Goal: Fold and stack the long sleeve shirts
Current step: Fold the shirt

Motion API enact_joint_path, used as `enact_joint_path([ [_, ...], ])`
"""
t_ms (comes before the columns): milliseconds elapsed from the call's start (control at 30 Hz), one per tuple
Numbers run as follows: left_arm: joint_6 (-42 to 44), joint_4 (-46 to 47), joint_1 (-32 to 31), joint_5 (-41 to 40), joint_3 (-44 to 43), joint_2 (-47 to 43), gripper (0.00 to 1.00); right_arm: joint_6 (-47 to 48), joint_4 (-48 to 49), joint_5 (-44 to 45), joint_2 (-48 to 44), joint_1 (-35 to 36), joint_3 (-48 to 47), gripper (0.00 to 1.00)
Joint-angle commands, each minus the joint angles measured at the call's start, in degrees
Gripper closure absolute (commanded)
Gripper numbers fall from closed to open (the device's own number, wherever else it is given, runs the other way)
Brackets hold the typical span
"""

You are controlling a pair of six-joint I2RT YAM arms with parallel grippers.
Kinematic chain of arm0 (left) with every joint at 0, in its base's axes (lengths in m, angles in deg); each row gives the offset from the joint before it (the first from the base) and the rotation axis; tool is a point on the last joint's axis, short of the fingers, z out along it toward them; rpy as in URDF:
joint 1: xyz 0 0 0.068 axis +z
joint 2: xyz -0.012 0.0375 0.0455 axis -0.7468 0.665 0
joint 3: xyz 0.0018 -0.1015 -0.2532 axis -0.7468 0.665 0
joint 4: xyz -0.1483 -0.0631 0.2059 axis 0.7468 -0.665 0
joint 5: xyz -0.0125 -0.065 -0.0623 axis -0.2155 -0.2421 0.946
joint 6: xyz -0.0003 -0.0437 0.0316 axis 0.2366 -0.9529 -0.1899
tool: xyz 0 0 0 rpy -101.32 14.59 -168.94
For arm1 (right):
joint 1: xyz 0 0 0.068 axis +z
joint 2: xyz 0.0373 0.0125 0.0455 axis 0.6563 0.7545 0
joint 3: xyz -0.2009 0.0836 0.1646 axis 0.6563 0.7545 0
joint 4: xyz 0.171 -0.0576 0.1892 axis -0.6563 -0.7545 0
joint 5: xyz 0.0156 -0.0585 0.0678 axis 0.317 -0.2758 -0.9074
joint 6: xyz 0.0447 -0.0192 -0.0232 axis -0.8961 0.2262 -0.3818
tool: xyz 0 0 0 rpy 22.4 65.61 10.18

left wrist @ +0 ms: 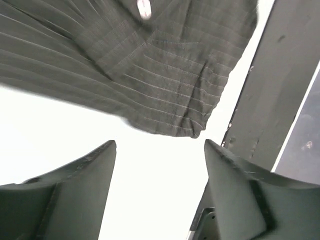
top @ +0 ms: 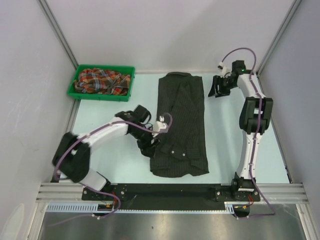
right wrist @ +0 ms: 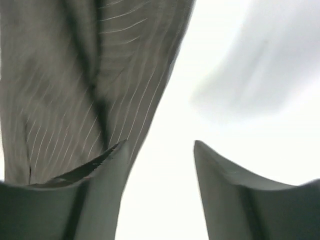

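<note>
Where your left tool (top: 148, 144) hangs beside the near left edge of the black pinstriped shirt (top: 182, 120) on the desk (top: 230, 150), its fingers stand apart, gripping nothing. Farther back, your right tool (top: 218, 90) gapes empty beside the collar end. The plaid shirt (top: 102, 81) sits crumpled in the far green bin (top: 100, 96).

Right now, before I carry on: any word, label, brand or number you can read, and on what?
None readable. The black pinstriped shirt, the plaid shirt and the green bin show no text.
The pale spot on the black shirt in the left wrist view is blurred; it looks like a button, not a label.
</note>
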Motion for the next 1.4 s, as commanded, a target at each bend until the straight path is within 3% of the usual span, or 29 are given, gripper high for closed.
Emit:
enact_joint_path([
  [0, 7.13, -2.49, 1.85, 2.42, -4.73, -18.60, 0.15, 14.16, -6.65, -4.08, -20.75, -1.15, 1.92, 0.33],
  [33, 9.40, -2.14, 1.85, 1.46, -4.99, -20.83, 0.11, 15.14, -6.39, -4.79, -23.65, -0.97, 3.67, 0.11],
  [67, 10.47, -0.49, 1.85, 1.71, -4.73, -22.76, 0.05, 16.28, -4.47, -7.32, -29.51, -0.71, 7.86, 0.01],
  [133, 12.75, 3.03, 1.58, 3.98, -3.16, -27.25, 0.01, 16.73, -0.70, -10.49, -34.91, -0.44, 14.12, 0.00],
  [167, 12.33, 7.40, 1.24, 4.34, -1.58, -28.40, 0.00, 15.69, 7.68, -13.03, -37.89, -0.44, 23.02, 0.00],
  [233, 12.23, 11.38, 0.53, 6.09, -0.17, -30.25, 0.01, 15.39, 15.12, -14.63, -45.02, -0.88, 29.24, 0.00],
  [267, 13.11, 11.74, 0.18, 6.71, 0.36, -29.73, 0.00, 21.59, 10.36, -23.43, -46.52, -1.23, 31.09, 0.00],
  [300, 14.33, 10.70, -0.87, 6.11, 0.54, -29.03, 0.01, 28.79, 5.96, -25.08, -49.41, -0.62, 33.37, 0.00],
  [367, 21.53, 6.50, -2.45, 2.18, 2.55, -27.36, 0.01, 49.87, -8.84, -19.34, -52.23, 5.49, 36.98, 0.05],
  [467, 30.93, 5.59, -5.96, -1.26, 9.30, -27.09, 0.07, 63.17, -9.66, -14.39, -63.02, 8.87, 54.70, 0.14],
  [533, 34.63, 7.17, -12.28, -4.86, 12.57, -27.27, 0.16, 68.21, -8.94, -10.97, -70.05, 12.19, 67.07, 0.24],
  [600, 35.79, 10.07, -17.98, -8.73, 16.44, -26.13, 0.25, 72.08, -8.67, -7.26, -72.63, 17.98, 72.31, 0.29],
  [700, 36.58, 15.07, -21.70, -12.07, 21.62, -24.89, 0.27, 76.22, -9.46, -3.93, -75.80, 23.27, 78.38, 0.32],
  [833, 37.81, 25.08, -23.20, -15.68, 28.48, -24.81, 0.27, 83.42, -9.29, 0.20, -78.61, 24.78, 84.89, 0.32],
  [1033, 38.87, 30.98, -24.87, -18.85, 31.12, -22.26, 0.26, 82.22, -0.18, 3.54, -78.53, 29.77, 90.96, 0.32],
  [1133, 39.75, 32.31, -25.05, -19.82, 31.48, -20.42, 0.27, 79.49, 4.93, 6.44, -78.00, 33.46, 93.33, 0.38],
  [1367, 39.05, 35.65, -25.93, -18.95, 32.45, -19.88, 0.40, 74.93, 13.29, 9.70, -77.39, 39.36, 96.41, 0.45],
])
